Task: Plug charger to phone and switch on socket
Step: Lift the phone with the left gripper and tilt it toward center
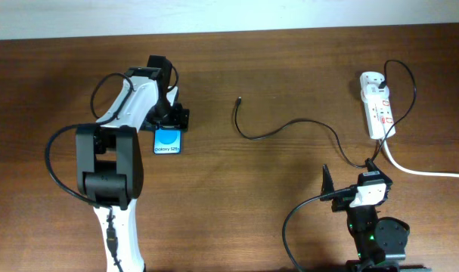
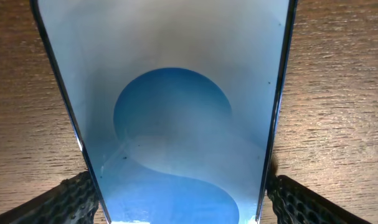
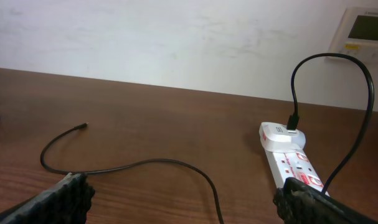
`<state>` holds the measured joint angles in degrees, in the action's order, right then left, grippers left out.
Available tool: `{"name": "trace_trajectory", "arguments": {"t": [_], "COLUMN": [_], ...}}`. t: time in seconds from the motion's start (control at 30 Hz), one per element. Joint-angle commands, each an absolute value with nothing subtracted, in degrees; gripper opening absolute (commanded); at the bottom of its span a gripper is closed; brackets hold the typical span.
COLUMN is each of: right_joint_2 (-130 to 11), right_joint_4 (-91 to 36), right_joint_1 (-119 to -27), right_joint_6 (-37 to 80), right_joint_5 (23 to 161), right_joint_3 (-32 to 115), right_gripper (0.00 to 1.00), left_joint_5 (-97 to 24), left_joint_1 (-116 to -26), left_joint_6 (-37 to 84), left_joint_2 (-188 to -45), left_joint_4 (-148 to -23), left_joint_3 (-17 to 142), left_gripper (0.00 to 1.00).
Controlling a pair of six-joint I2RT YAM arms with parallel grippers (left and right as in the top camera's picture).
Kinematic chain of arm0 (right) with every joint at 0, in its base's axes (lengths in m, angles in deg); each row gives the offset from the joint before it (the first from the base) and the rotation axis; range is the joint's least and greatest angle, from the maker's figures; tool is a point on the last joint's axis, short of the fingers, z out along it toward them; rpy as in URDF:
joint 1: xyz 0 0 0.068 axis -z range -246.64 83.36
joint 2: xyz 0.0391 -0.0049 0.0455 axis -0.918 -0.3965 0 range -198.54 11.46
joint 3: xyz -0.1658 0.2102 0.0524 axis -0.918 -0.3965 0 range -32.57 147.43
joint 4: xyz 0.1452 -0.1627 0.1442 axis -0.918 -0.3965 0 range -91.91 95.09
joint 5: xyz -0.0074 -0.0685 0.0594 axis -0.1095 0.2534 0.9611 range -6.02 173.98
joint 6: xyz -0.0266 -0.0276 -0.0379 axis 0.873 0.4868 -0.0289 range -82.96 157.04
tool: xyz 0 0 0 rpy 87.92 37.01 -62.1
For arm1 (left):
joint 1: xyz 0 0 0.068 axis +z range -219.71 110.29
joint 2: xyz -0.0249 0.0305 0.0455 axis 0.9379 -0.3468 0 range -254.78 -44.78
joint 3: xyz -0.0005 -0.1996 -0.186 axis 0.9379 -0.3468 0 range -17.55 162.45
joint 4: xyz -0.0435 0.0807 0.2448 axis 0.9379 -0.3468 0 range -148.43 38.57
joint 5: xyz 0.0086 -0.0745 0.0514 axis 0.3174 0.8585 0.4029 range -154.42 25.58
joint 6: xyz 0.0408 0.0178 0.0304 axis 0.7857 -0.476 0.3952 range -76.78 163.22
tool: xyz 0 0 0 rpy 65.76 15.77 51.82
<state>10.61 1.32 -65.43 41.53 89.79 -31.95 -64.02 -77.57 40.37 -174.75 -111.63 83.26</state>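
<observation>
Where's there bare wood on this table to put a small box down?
Bare wood lies in the middle, between the slim blue-screened smartphone in the left gripper and the thin black charger cable, running down to the near edge. Crowded: the right side, with the white power strip, its thick white cord and the right gripper.

phone (image 1: 168,143) top hidden beneath left pincer (image 1: 168,125)

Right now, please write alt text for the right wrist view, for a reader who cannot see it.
A thin black charger cable curves across a wooden table, its tip free at the left. At the right lies a white power strip with an adapter plugged in. The open jaws frame the bottom corners.
</observation>
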Motion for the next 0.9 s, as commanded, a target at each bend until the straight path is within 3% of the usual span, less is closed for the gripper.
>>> {"name": "trace_trajectory", "arguments": {"t": [0.0, 0.5, 0.7, 0.87], "right_joint_2": [11.1, 11.1, 11.1, 11.1], "right_joint_4": [1.0, 1.0, 1.0, 1.0], "right_joint_1": [-65.9, -65.9, -65.9, -65.9], "right_joint_6": [41.1, 41.1, 41.1, 41.1], "right_joint_5": [89.7, 89.7, 89.7, 89.7], "right_joint_3": [-32.3, -32.3, -32.3, -32.3], "right_gripper": [0.98, 0.98, 0.98, 0.98], "left_joint_5": [-64.2, -64.2, -64.2, -64.3], "left_joint_1": [-78.5, -78.5, -78.5, -78.5], "left_joint_6": [38.5, 24.2, 23.5, 28.6], "left_joint_2": [-175.7, -175.7, -175.7, -175.7], "left_joint_4": [-111.7, -111.7, -111.7, -110.8], "left_joint_3": [83.7, 83.7, 83.7, 83.7], "left_gripper": [0.92, 0.91, 0.87, 0.90]}}
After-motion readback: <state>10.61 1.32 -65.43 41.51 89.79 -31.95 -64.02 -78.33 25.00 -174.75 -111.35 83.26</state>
